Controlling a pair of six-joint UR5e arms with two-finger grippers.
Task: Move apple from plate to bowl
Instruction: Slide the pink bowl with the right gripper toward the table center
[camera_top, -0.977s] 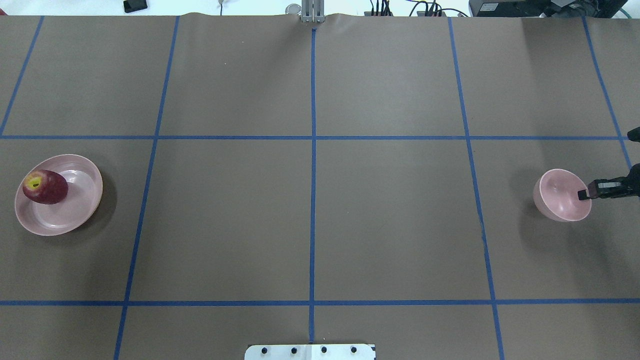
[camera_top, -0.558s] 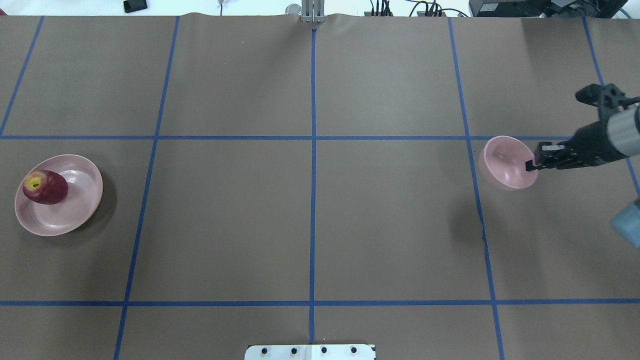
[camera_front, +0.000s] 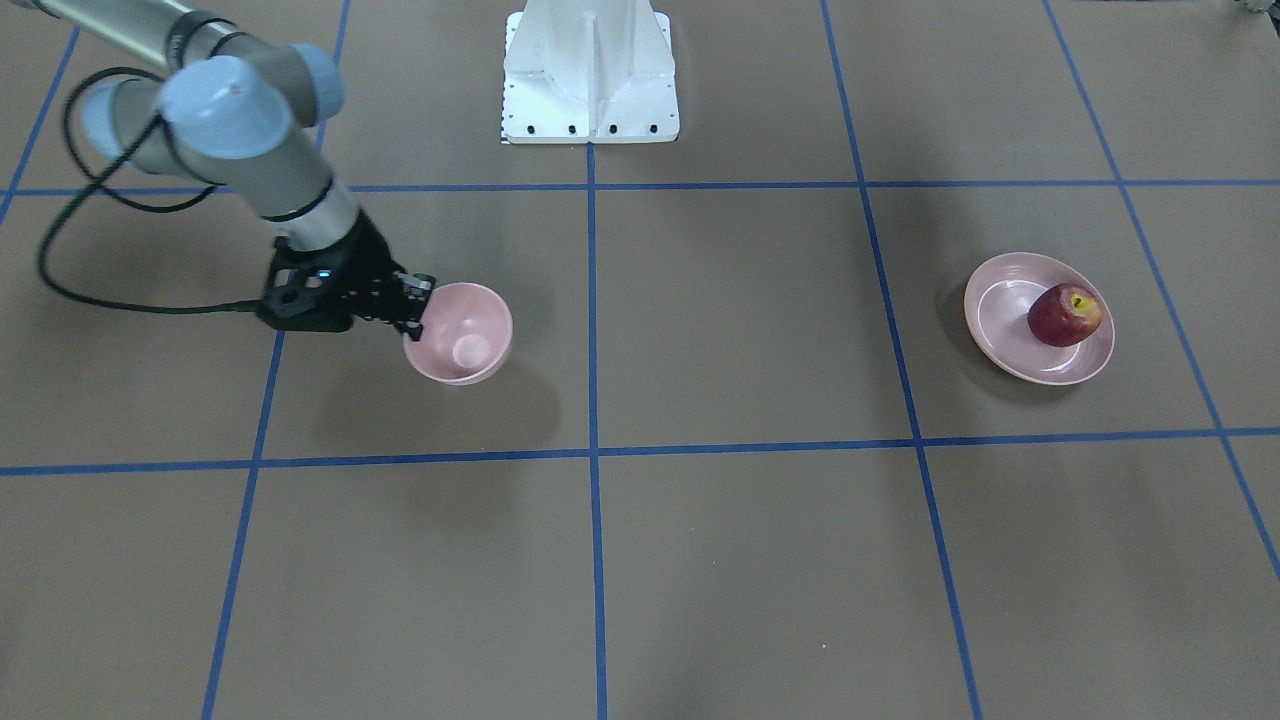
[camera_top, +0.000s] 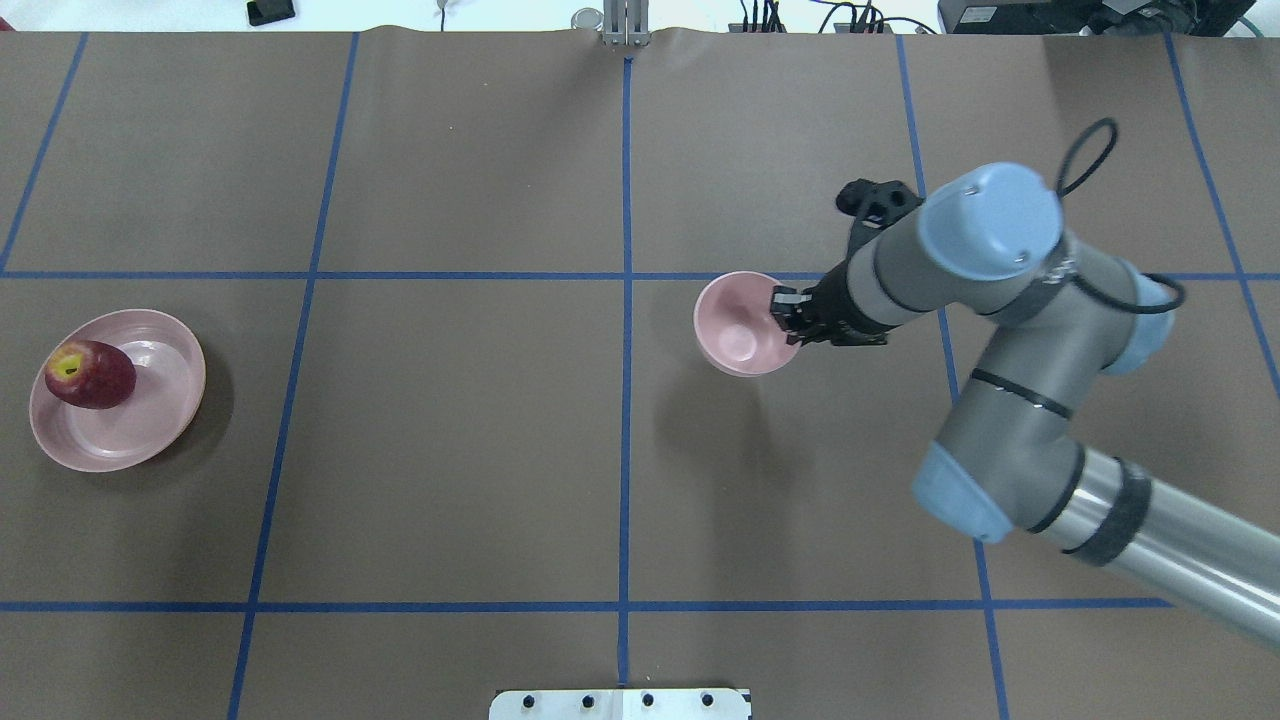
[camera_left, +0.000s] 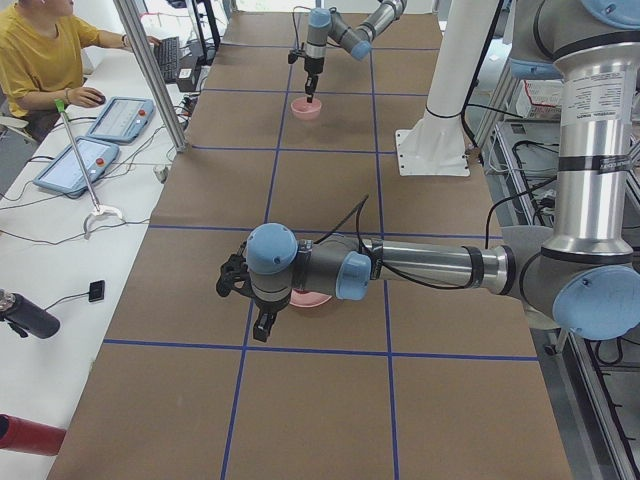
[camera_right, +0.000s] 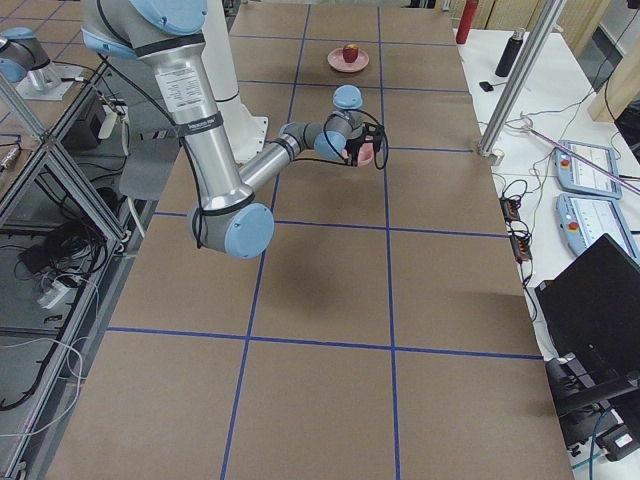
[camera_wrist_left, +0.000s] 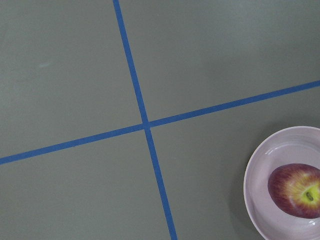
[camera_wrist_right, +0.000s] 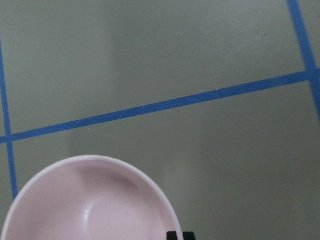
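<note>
The right gripper is pinched narrow on one edge of the bowl rim. The bowl looks held clear of the surface (its shadow falls apart from it) and tipped a little. The apple sits on the plate, well away at the surface's left end, toward the plate's outer side. The left gripper hangs near the plate; can't tell how open it is.

Risks:
- One-sided rim pinch, so the bowl could swing or slip out on a quick move or hard set-down.
- Set down tilted, the bowl may rock.
- The bowl is barely wider than the apple, so an off-centre drop would likely bounce off the rim.
- The round apple may roll on the shallow plate if nudged.
</note>
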